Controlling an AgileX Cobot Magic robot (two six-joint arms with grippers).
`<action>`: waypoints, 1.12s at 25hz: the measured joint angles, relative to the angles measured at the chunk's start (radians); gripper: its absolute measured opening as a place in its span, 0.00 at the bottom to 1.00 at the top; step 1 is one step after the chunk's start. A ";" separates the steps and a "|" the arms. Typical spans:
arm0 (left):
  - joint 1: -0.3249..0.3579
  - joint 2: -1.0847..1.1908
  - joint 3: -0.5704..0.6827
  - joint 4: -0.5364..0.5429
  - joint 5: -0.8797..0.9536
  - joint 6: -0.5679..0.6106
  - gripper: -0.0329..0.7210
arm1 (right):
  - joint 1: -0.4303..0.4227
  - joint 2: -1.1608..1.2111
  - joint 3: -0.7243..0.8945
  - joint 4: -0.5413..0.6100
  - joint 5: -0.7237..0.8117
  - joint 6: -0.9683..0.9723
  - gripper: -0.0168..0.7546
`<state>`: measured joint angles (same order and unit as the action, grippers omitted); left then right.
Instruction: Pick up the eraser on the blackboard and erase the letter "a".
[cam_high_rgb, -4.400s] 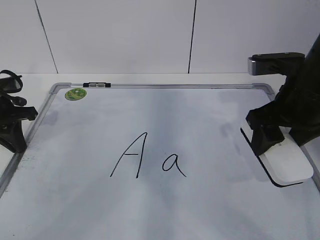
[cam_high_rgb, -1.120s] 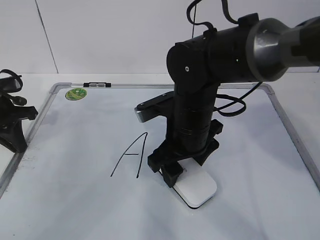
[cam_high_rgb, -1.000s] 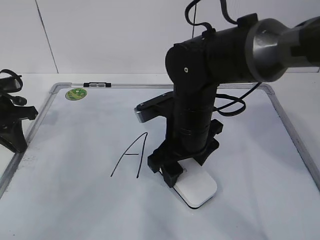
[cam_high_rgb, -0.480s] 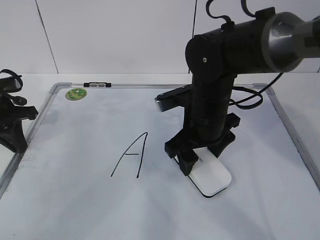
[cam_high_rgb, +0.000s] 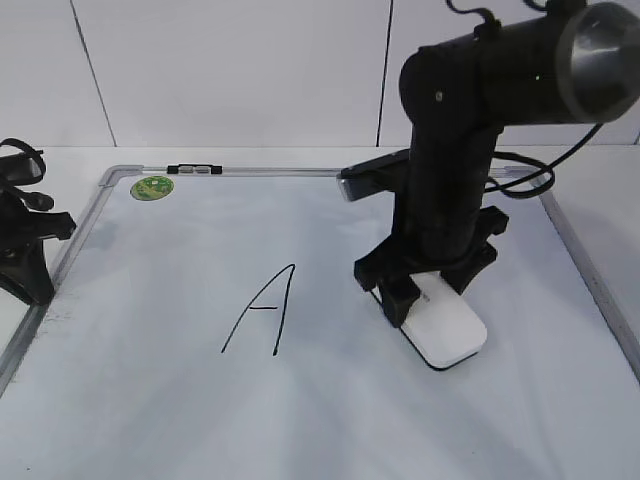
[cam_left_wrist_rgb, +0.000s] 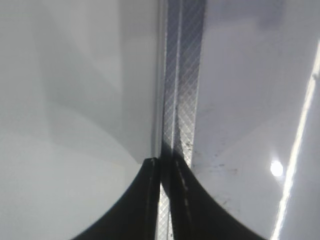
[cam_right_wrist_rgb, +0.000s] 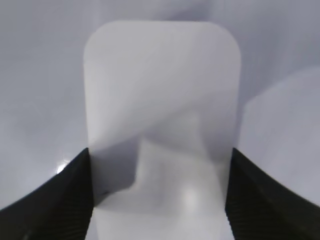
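The right gripper (cam_high_rgb: 420, 300) had its fingers (cam_right_wrist_rgb: 75, 192) clamped on the long sides of the eraser (cam_high_rgb: 445, 330), which lay flat on the whiteboard (cam_high_rgb: 130, 400) with its long axis running away from the wrist. No letter "a" showed beside the capital "A" (cam_high_rgb: 262, 312), which stood well apart to the eraser's left. The left gripper (cam_left_wrist_rgb: 165, 200), fingers pressed together and empty, sat by the board's left frame, much farther off.

One whiteboard (cam_high_rgb: 120, 420), one eraser (cam_high_rgb: 447, 330), one capital letter (cam_high_rgb: 262, 310), seemingly one clip (cam_high_rgb: 193, 170)
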<state>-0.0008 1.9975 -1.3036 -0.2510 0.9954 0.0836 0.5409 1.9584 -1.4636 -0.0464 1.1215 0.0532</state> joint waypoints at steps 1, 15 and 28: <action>0.000 0.000 0.000 0.000 0.000 0.000 0.09 | -0.002 -0.025 -0.005 -0.011 -0.002 0.013 0.76; 0.000 0.000 0.000 0.000 -0.002 0.000 0.09 | -0.076 -0.168 -0.011 -0.173 0.056 0.234 0.76; 0.000 0.000 0.000 0.000 -0.002 0.000 0.09 | -0.339 -0.208 -0.011 -0.136 0.100 0.202 0.76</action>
<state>-0.0008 1.9975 -1.3036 -0.2510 0.9935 0.0836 0.2017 1.7500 -1.4746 -0.1819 1.2218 0.2554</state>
